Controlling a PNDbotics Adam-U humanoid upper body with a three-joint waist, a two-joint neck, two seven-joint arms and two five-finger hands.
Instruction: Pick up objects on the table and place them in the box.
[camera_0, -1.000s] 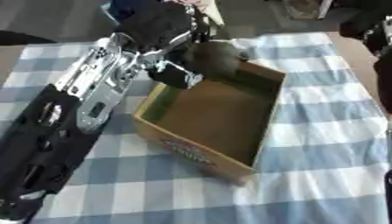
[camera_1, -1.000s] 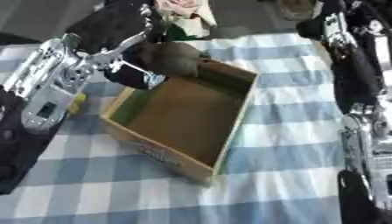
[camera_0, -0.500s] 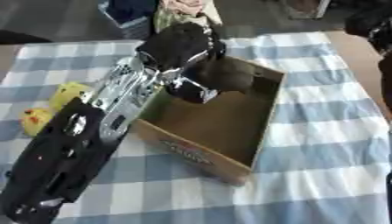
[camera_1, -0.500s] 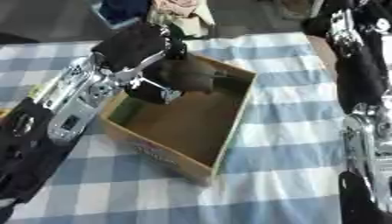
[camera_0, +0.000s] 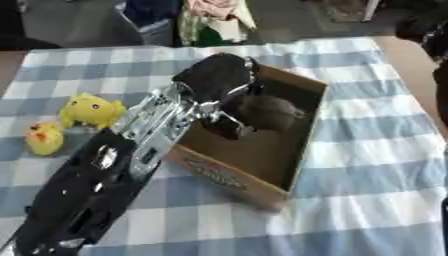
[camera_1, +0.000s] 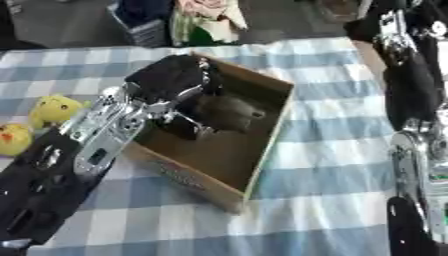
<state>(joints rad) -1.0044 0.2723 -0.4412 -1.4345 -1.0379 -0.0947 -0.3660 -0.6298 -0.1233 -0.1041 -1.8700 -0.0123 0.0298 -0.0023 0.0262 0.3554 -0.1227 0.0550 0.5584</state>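
The placing step is judged to be in hand: the left hand (camera_0: 217, 80) is reached over the box (camera_0: 293, 170) from 7 o'clock, and a dark toy (camera_0: 267, 112) is seen inside the box, just at 4 o'clock of the palm. The fingers (camera_0: 229, 125) are curled down beside the toy, but whether they are closed round it or merely next to it cannot be told, since the outlines are smeared. The toy appears as a rounded, grey-brown lump with a soft, matte surface; no finer feature can be made out. It lies in the half of the box toward 12 o'clock, near the wall at 1 o'clock. The box is an open cardboard carton with printing on its near side, set askew on the blue-and-white checked cloth (camera_0: 376, 150). If the toy is held, the next move would call for the fingers to be spread and the hand to be lifted straight up clear of the walls, so that the carton is not dragged. Two yellow toys (camera_0: 92, 111) and (camera_0: 44, 138) are left on the cloth at 9 o'clock of the box, well apart from it; one of these would be fetched next. The right arm (camera_1: 407, 95) is seen along the edge at 3 o'clock, and its hand is visible.
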